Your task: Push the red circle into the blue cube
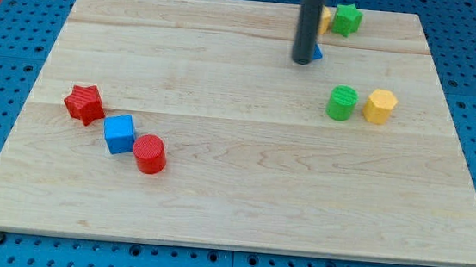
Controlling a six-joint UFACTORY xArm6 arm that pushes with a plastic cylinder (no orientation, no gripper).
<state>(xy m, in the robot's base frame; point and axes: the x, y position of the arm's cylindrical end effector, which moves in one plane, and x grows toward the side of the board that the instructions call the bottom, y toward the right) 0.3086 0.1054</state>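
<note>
The red circle (149, 154) is a short red cylinder at the board's lower left. The blue cube (119, 133) lies just up and left of it, and the two touch or nearly touch. My tip (301, 62) is the lower end of the dark rod, near the top middle of the board, far to the upper right of both blocks. A small blue block (316, 52) peeks out from behind the rod at the tip's right.
A red star (83, 103) lies up and left of the blue cube. A green cylinder (341, 103) and a yellow hexagon (379, 105) sit at the right. A green star (346, 19) and a yellow block (325, 19) sit at the top edge. The wooden board (232, 202) lies on a blue perforated table.
</note>
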